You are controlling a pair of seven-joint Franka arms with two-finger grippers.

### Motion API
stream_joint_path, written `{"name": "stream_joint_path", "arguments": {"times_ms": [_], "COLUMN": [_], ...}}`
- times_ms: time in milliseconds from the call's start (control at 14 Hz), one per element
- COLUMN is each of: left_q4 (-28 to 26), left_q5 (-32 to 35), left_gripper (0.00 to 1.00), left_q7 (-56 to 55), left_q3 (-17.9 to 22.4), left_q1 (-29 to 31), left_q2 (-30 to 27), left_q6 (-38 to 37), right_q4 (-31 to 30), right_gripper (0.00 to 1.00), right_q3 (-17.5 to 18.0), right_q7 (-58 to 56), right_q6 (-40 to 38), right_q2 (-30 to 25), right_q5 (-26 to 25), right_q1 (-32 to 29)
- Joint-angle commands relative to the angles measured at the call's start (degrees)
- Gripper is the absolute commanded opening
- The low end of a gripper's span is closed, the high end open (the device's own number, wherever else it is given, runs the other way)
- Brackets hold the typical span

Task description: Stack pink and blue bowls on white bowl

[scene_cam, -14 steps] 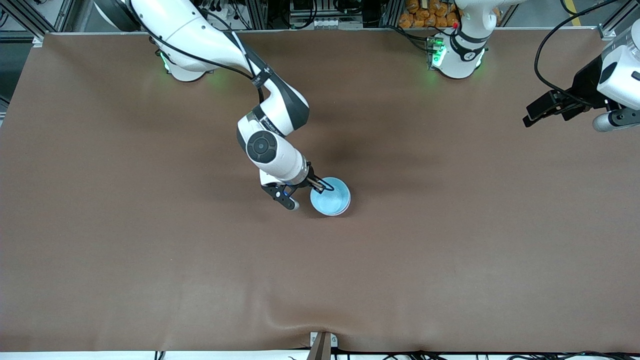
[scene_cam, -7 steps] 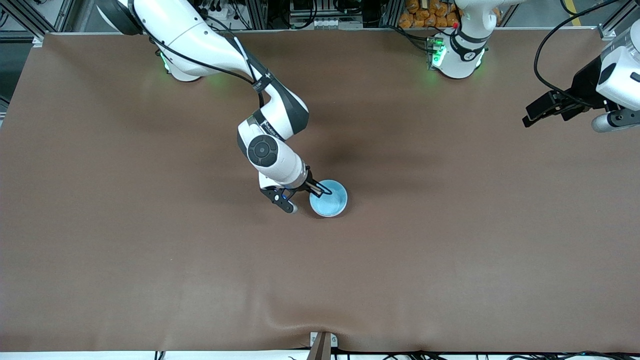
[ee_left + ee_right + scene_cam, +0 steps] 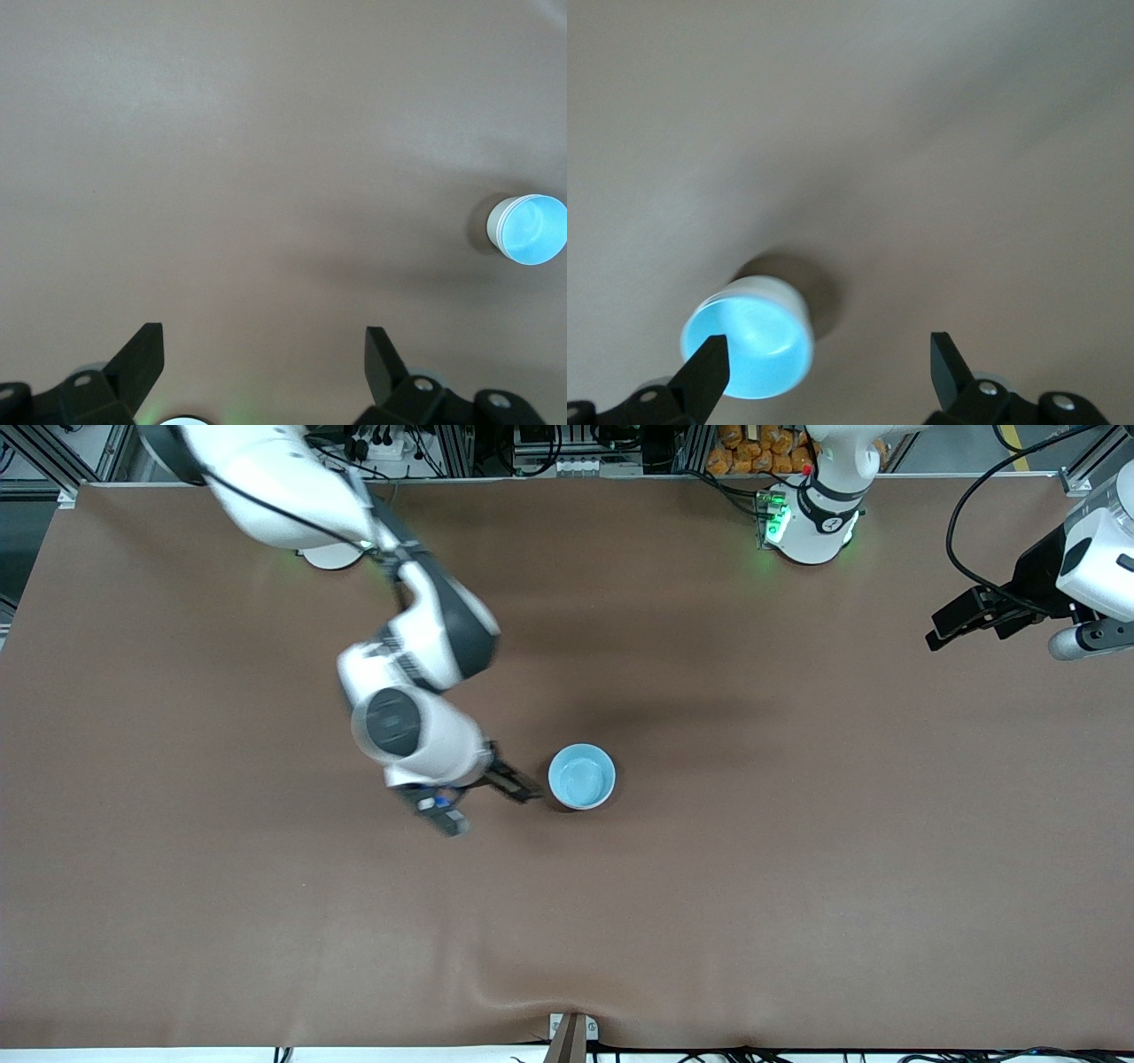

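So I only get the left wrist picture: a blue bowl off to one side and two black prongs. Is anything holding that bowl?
Observer: No. The blue bowl stands free in a stack on the white bowl. The right gripper hangs open over bare table just beside it, toward the right arm's end, not touching it.
Operator: And whose prongs am I looking at?
Observer: The left gripper. Its arm waits over the table at the left arm's end, well away from the bowl, open and holding nothing.
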Motion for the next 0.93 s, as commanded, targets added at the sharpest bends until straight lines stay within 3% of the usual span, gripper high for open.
{"name": "stream_joint_path", "arguments": {"times_ms": [0, 214, 429, 643, 857], "left_q4": [-0.61, -0.61, -0.61, -0.61, -0.61], "left_q5": [-0.19, -0.19, -0.19, -0.19, -0.19], "left_gripper": [1.00, 1.00, 1.00, 1.00, 1.00], "left_q7": [1.35, 1.43, 1.43, 1.35, 1.35], "left_q3": [-0.28, -0.20, -0.20, -0.20, -0.20], "left_q1": [0.68, 0.68, 0.68, 0.68, 0.68], "left_q2": [-0.76, -0.85, -0.85, -0.85, -0.93], "left_q6": [0.45, 0.45, 0.45, 0.45, 0.37], "right_q4": [1.67, 2.64, 2.90, 2.38, -2.26], "right_gripper": [1.00, 1.00, 1.00, 1.00, 1.00], "right_q3": [1.45, 1.53, 4.16, 3.20, -0.30], "right_q7": [-8.93, -15.71, -32.61, -46.73, -51.50], "right_q6": [-11.03, -18.69, -24.06, -26.80, -25.84], "right_q2": [-3.88, -7.92, -13.19, -17.14, -23.55], "right_q5": [-0.60, -6.90, -6.92, -7.19, -7.19], "right_q1": [-6.80, -9.08, -16.81, -22.43, -22.37]}}
